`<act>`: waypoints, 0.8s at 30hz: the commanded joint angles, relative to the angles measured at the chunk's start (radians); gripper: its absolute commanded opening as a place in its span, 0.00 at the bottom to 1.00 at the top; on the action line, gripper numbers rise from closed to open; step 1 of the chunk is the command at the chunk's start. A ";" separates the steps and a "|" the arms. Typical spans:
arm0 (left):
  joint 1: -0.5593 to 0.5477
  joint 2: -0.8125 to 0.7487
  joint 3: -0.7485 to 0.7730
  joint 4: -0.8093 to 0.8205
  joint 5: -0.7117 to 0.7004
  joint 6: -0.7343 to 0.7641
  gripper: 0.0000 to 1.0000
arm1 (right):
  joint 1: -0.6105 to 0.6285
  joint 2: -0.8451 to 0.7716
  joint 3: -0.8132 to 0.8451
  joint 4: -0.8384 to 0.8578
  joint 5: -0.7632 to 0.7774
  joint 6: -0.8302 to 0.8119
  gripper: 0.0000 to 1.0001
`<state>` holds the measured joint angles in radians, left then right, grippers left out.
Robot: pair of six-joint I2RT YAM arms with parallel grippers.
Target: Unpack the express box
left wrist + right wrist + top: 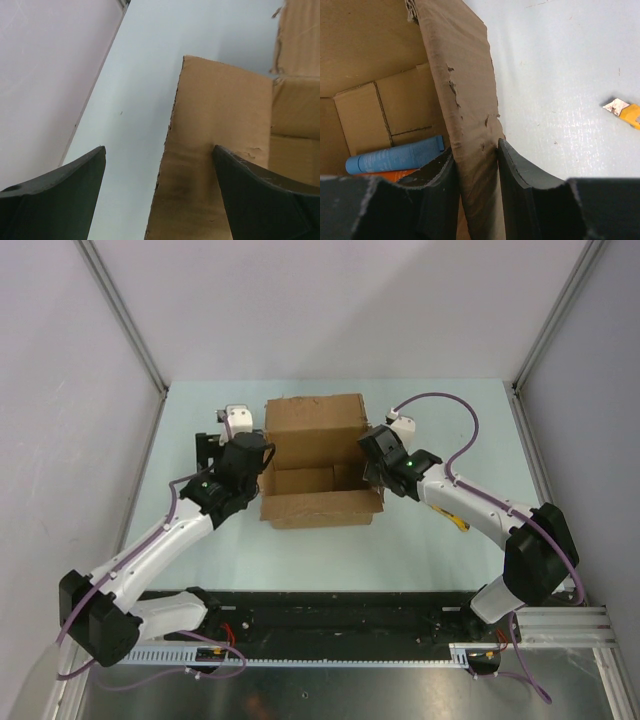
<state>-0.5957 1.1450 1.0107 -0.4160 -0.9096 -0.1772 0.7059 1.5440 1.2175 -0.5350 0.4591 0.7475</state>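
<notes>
Sitting mid-bench point(420, 540), the express box point(315, 430) stands open, its 3 o'clock flap pinched between the jaws of the right gripper point(475, 150), the left gripper point(160, 150) at 9 o'clock with jaws apart, a blue tube point(395, 156) inside, a yellow cutter point(625, 111) at 4 o'clock.

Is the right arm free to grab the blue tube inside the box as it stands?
Probably not yet: the right gripper is clamped on the express box side panel. The blue tube lies uncovered, so release first.
</notes>
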 commanded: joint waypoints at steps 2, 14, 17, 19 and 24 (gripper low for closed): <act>0.031 -0.021 -0.046 0.002 0.009 -0.070 0.92 | -0.019 -0.021 -0.016 0.001 0.009 0.010 0.36; 0.088 0.097 -0.058 0.006 0.363 -0.166 0.92 | -0.019 -0.019 -0.016 0.004 -0.008 0.009 0.37; 0.109 0.108 -0.057 0.006 0.391 -0.194 0.92 | -0.019 -0.021 -0.016 0.009 -0.016 0.006 0.37; 0.126 0.088 -0.049 0.008 0.390 -0.200 0.92 | -0.019 -0.019 -0.016 0.012 -0.017 0.004 0.36; 0.139 0.026 0.009 0.006 0.403 -0.173 0.92 | -0.020 -0.015 -0.016 0.013 -0.027 0.001 0.36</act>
<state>-0.4576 1.2182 0.9546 -0.3965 -0.5999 -0.3328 0.6933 1.5417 1.2144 -0.5308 0.4431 0.7433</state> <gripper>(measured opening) 0.918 0.369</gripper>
